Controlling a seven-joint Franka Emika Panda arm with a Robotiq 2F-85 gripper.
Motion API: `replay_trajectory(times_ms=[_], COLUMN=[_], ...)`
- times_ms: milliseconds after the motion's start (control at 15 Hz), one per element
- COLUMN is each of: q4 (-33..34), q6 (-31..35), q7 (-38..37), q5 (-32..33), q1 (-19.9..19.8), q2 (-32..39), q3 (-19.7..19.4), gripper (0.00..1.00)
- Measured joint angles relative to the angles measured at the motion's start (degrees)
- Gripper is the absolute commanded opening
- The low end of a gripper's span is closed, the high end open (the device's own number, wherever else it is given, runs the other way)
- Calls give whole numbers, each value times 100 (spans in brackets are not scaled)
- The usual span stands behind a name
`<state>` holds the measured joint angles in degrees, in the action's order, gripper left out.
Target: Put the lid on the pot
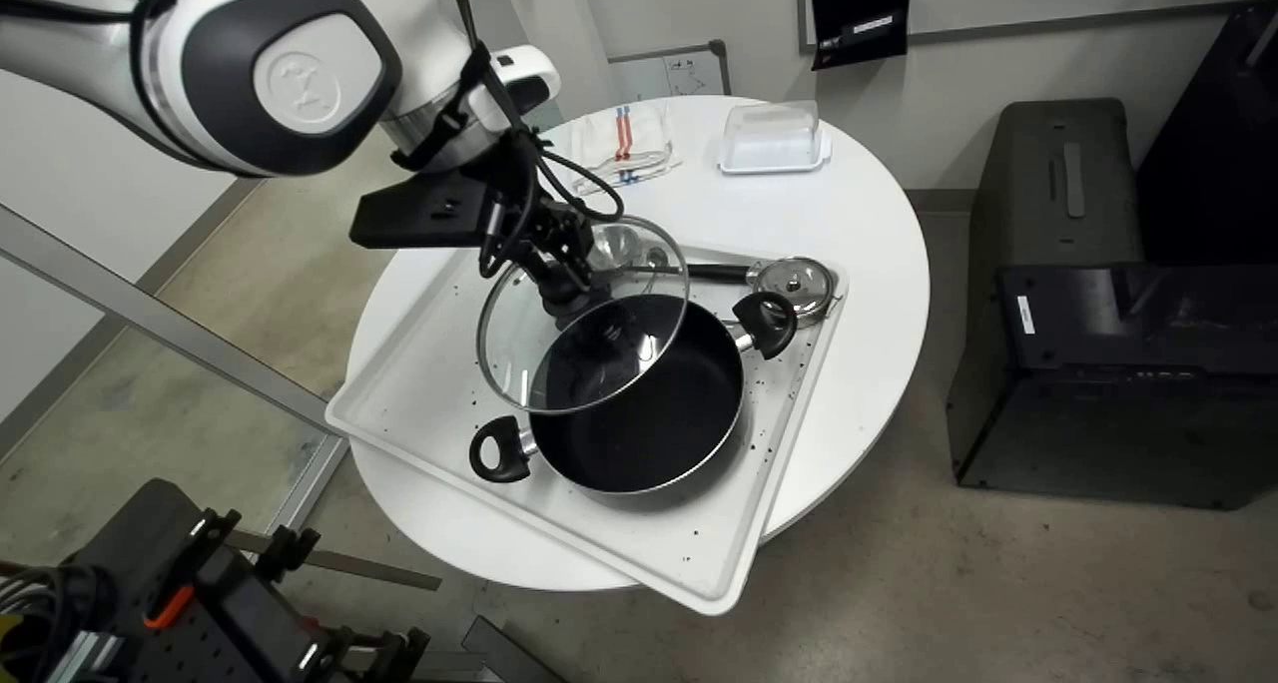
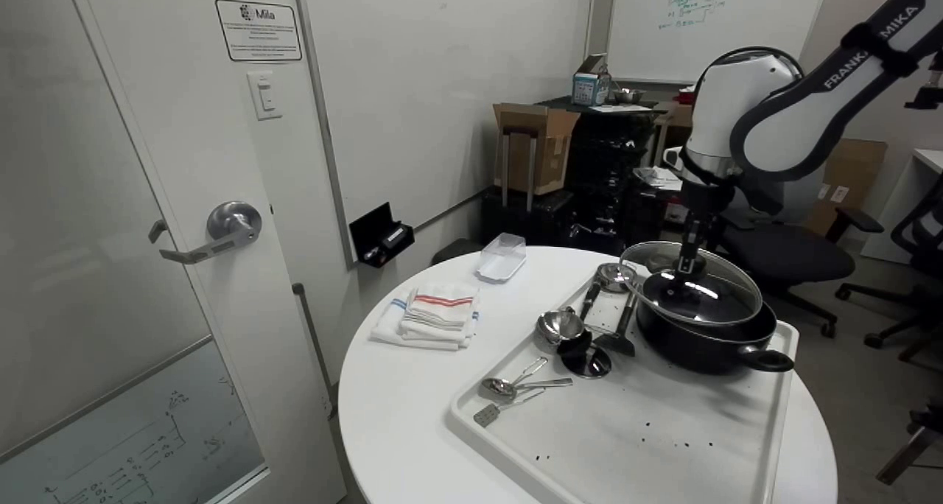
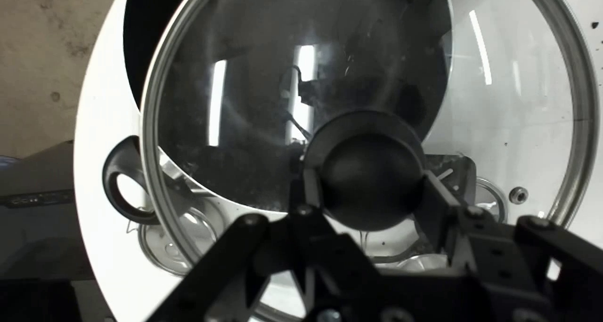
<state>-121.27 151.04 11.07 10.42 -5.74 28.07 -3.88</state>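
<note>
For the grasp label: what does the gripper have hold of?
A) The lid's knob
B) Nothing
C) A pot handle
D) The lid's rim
A: the wrist view shows the gripper clasping the dark knob from both sides, in the middle of the glass lid.

In an exterior view I see a pale door point(image 2: 177, 143) with a silver lever handle point(image 2: 236, 222), a light switch point(image 2: 265, 95) near it and a large whiteboard point(image 2: 442, 69). Past my round white counter point(image 2: 398, 415) are a cardboard box point(image 2: 560, 158) and a black office chair point(image 2: 784, 257). Dark cases point(image 1: 1088, 433) stand on the blotched grey-brown floor point(image 1: 1098, 583), near the pale wall point(image 1: 919, 124).
</note>
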Motion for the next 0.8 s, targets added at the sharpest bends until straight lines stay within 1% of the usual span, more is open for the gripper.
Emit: replay_trajectory(times_ms=[200, 600, 800], q4=[41, 73, 73], q6=[9, 13, 24], q7=[0, 47, 202], q5=[0, 3, 5], q1=[-67, -240, -346], q2=[102, 206, 206], q3=[-81, -95, -96], gripper=[25, 25, 25])
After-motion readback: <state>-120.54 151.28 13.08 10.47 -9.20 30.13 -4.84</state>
